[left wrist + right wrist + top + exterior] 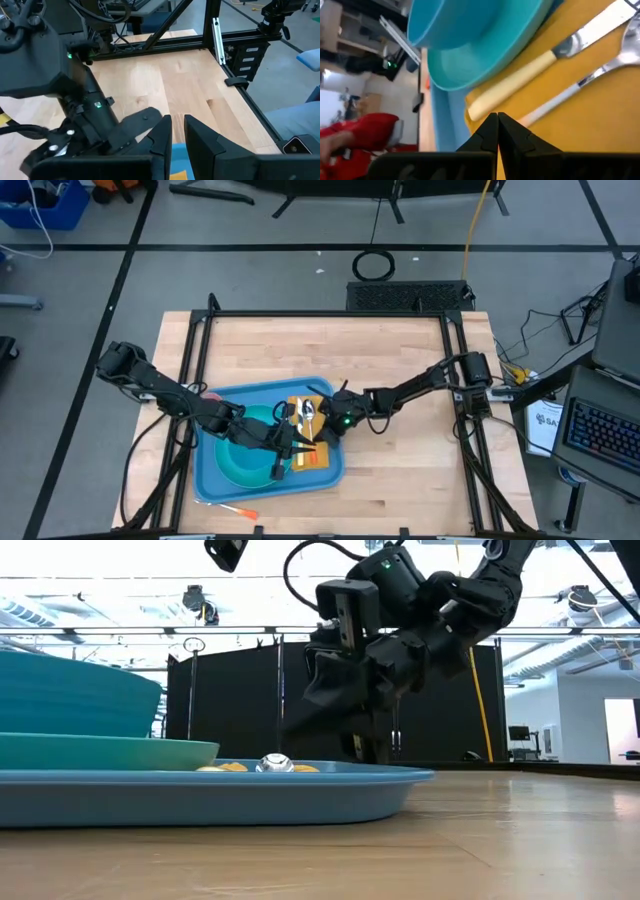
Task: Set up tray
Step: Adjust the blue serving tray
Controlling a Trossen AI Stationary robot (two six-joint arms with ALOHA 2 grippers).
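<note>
Blue tray (215,476) held plate, napkin and cutlery; right gripper (497,125), fingers pressed together, hovered at its two o'clock; left gripper (177,137) slightly parted.

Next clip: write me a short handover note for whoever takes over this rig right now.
Left claw: nearly shut, empty, over the tray's near right part.
Right claw: shut, empty, low over the yellow napkin.
Done: cyan plate with a blue bowl on it sits on the tray; knife and another utensil lie on the napkin.
Left: an orange item lies off the tray, near the table's front edge.
</note>
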